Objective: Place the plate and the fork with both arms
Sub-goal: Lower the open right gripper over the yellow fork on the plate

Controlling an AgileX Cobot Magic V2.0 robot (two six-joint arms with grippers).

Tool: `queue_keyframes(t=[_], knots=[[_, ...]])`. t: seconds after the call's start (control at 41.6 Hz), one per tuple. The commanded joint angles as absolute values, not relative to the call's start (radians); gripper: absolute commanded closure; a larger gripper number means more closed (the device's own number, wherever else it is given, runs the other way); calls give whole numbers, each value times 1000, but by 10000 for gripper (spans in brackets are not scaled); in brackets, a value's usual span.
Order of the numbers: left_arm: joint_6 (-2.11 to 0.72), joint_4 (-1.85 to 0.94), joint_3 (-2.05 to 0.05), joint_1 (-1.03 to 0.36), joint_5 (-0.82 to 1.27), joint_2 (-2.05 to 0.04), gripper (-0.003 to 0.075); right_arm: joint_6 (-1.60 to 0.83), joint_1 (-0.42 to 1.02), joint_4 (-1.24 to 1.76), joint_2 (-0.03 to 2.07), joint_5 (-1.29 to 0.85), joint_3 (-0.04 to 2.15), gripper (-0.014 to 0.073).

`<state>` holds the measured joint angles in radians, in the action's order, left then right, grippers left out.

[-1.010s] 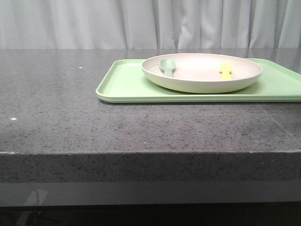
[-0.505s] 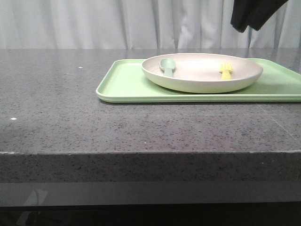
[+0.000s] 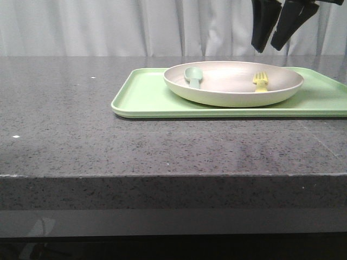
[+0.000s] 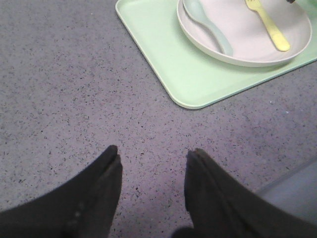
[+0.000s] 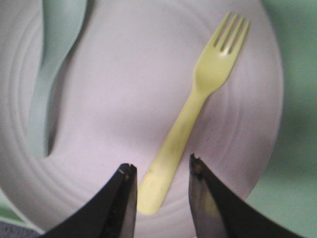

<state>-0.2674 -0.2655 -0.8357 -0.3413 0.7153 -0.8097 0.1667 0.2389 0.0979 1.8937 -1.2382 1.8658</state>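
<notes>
Fingers (image 5: 126, 198) hover above the fork (image 5: 195, 111) handle, seen only by right wrist.

left pincer (image 4: 152, 156): parted, raised | right pincer (image 5: 161, 171): parted, raised

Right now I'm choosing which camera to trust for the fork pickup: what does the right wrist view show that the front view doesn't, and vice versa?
Only the right wrist view shows the pale yellow plastic fork full length, its handle end below the open right gripper fingers. Only the front view shows the dark speckled stone table and the light green rectangular tray as a whole. Both show the off-white round plate and grey-green spoon.
</notes>
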Motion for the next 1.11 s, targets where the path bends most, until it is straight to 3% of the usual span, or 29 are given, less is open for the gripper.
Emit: queue_keyframes(t=[0.0,1.082], knots=[[-263,-285,-867,-337,634,-779,408,223,238,69,1888,-1335,1955,306],[-263,-251,-867,-337,634,-770,408,260,213,97,2001,-1342,1981,303]])
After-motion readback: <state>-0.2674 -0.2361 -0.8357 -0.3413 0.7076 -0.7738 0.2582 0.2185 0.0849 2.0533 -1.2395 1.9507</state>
